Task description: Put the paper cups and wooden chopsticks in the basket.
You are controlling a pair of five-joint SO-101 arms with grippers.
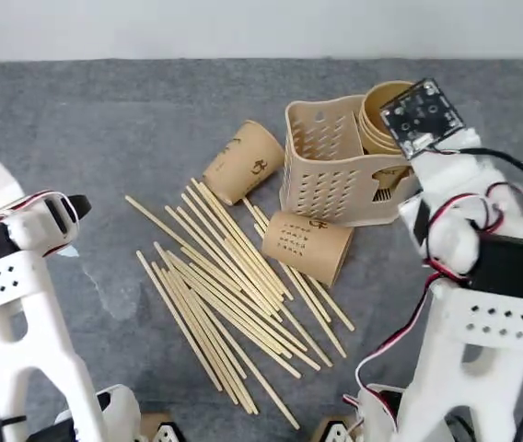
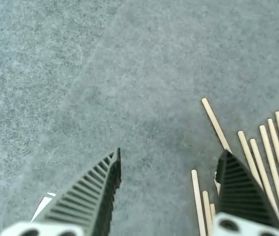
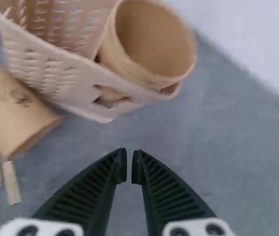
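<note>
The wooden chopsticks (image 1: 234, 285) lie diagonally; two paper cups (image 1: 307, 244) (print unreadable) lie sideways by the basket (image 1: 331, 170). Left fingers (image 2: 95, 196) are spread, right fingers (image 3: 95, 191) pressed together.

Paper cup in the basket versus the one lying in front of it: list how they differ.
The cup in the basket sits inside the basket; the lying cup is out on the table. The cup in the basket stands mouth up; the lying cup is on its side, across chopsticks. Both are tan paper.
</note>
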